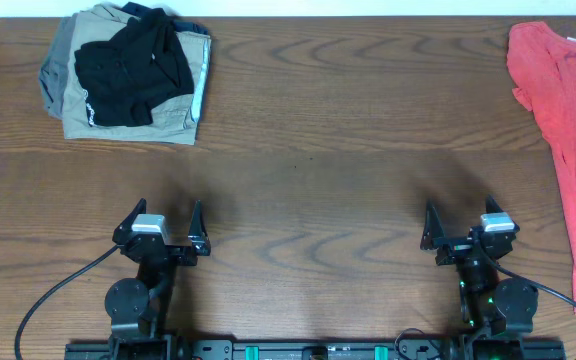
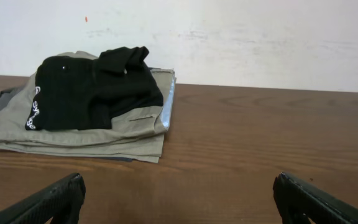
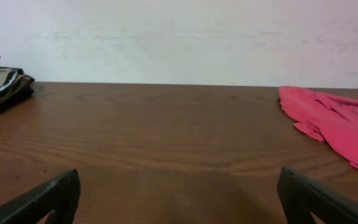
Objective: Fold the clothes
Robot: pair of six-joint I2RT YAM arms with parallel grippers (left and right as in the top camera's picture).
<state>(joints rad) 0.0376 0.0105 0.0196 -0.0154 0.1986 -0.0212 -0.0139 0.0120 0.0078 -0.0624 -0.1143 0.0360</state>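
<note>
The black garment point(image 1: 131, 67) lies folded on top of a khaki-beige folded garment point(image 1: 173, 110) at the table's far left. It also shows in the left wrist view point(image 2: 92, 90), with white lettering along its left edge. My left gripper point(image 1: 161, 222) is open and empty near the front edge, well short of the pile; its fingers frame bare wood point(image 2: 178, 193). My right gripper point(image 1: 457, 225) is open and empty at the front right, over bare wood point(image 3: 179, 190).
A coral-red top point(image 1: 568, 120) lies spread along the right edge of the table; it also shows in the right wrist view point(image 3: 337, 121). A grey garment point(image 1: 52, 65) pokes out under the pile's left side. A pale wall stands behind the table.
</note>
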